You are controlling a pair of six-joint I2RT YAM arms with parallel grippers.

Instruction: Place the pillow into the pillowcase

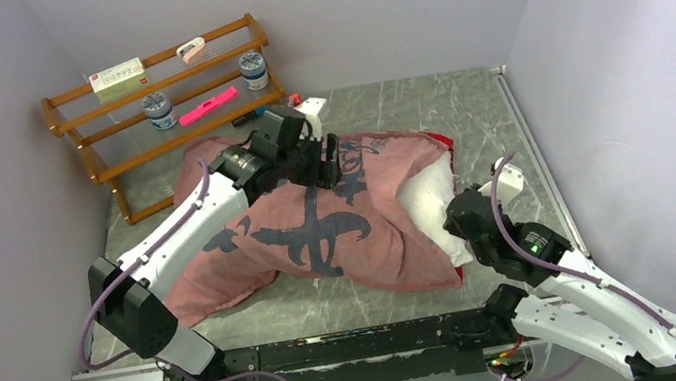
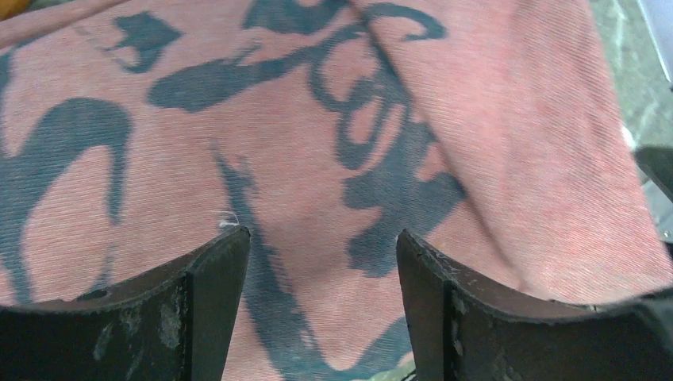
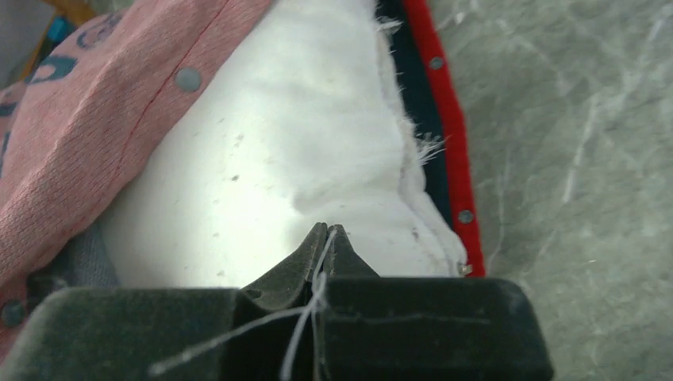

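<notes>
Top external view: the pillowcase (image 1: 321, 238) lies with its long axis left to right. The pillow (image 1: 426, 199) shows its white end at the open right-hand mouth, just beside the right gripper (image 1: 455, 221), while the left gripper (image 1: 332, 166) sits over the case's far middle. Left wrist view: its jaws stand apart above printed cloth. Right wrist view: jaws pressed together, tips clear of the pillow, a loose thread caught between.

Print on pillowcase (image 1: 319, 224) illegible; label on box (image 1: 117, 77) too small.
</notes>
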